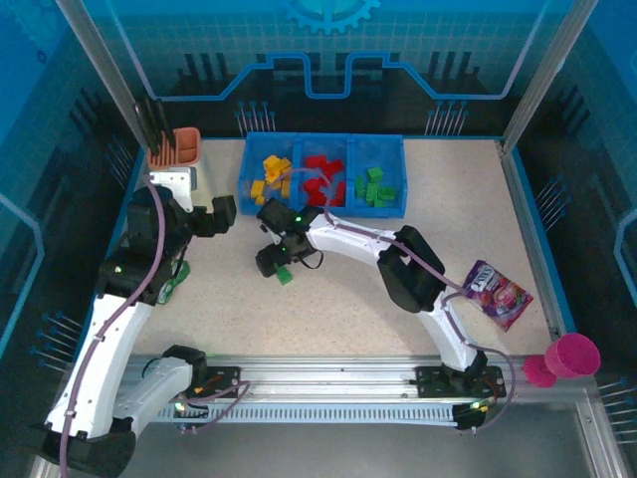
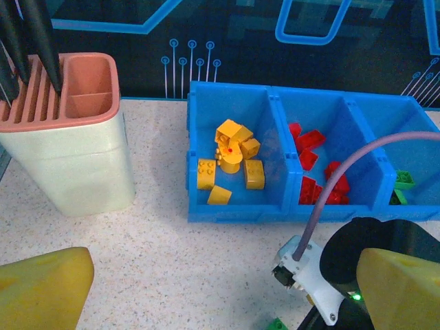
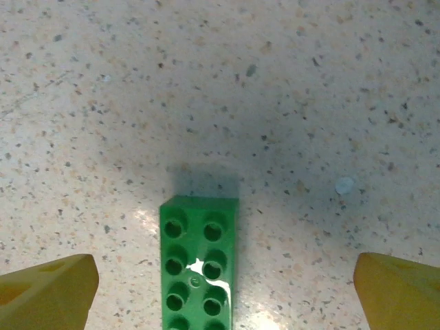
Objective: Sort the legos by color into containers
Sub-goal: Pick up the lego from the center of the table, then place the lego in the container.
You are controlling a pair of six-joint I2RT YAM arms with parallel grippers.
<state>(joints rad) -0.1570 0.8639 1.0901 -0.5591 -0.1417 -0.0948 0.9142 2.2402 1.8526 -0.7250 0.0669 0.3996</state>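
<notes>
Lettering on the purple packet (image 1: 498, 292) seems white but is too small to read. Right fingers (image 3: 48, 289) stand spread either side of a green lego (image 3: 199, 261) lying on the tabletop (image 3: 275, 103), clear of it. Left fingers (image 2: 41, 289) are spread and empty, near the blue tray (image 2: 234, 210) of sorted bricks.

Green brick (image 3: 199, 261): near end cut off by bottom edge of right wrist view; in top view, partly covered by right gripper (image 1: 279, 267). Rightmost tray compartment (image 2: 419, 130): cut by right edge of left wrist view; its green legos (image 2: 403, 180) partly hidden behind tray divider.
</notes>
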